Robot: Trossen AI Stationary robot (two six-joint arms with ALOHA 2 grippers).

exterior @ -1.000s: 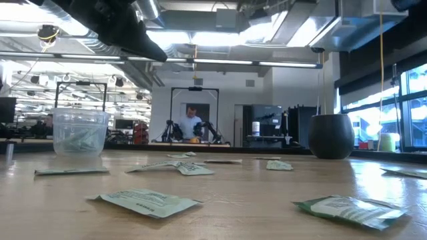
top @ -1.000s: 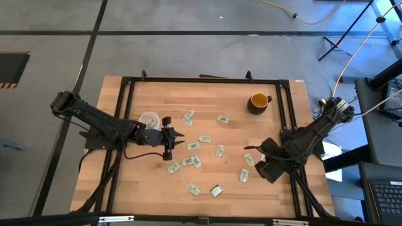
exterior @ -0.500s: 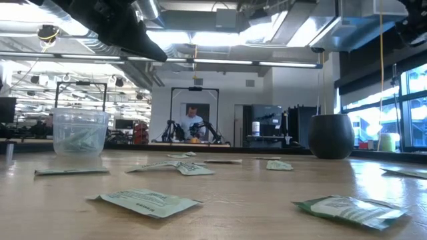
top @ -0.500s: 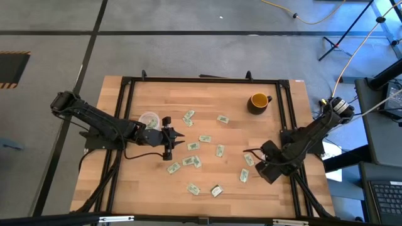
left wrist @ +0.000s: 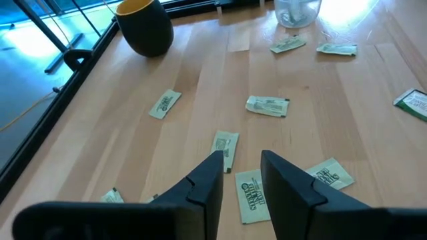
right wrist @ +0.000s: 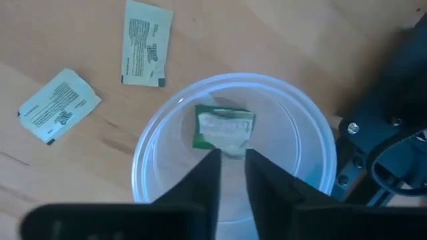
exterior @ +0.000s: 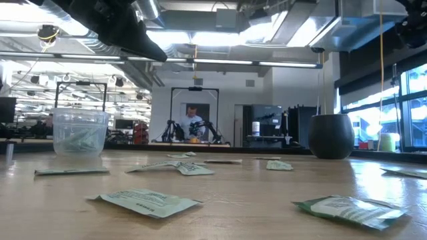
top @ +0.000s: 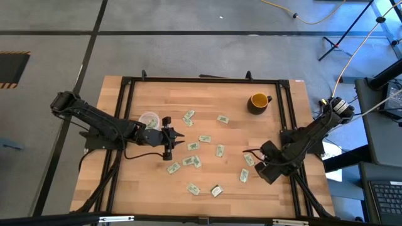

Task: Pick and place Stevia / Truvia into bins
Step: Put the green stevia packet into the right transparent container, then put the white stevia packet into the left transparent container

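Several pale green and white Stevia packets (top: 193,145) lie flat across the middle of the wooden table. One clear cup (top: 149,119) stands at the left, holding packets. My left gripper (top: 179,138) hovers open just right of it, above loose packets (left wrist: 250,197). My right gripper (right wrist: 231,167) points straight down over a second clear cup (right wrist: 160,153) at the table's right. It is open by a narrow gap. One packet (right wrist: 223,130) lies tilted inside that cup, just past the fingertips. In the high view my right arm hides this cup.
A black mug (top: 257,100) with a yellow-orange inside stands at the far right of the table. Two packets (right wrist: 145,43) lie on the wood beside the right cup. A black frame (top: 201,80) runs around the tabletop. A person stands far back in the room (exterior: 192,123).
My right arm has sunk a little over its cup, and is still moving. My left arm and the packets on the table have not moved.
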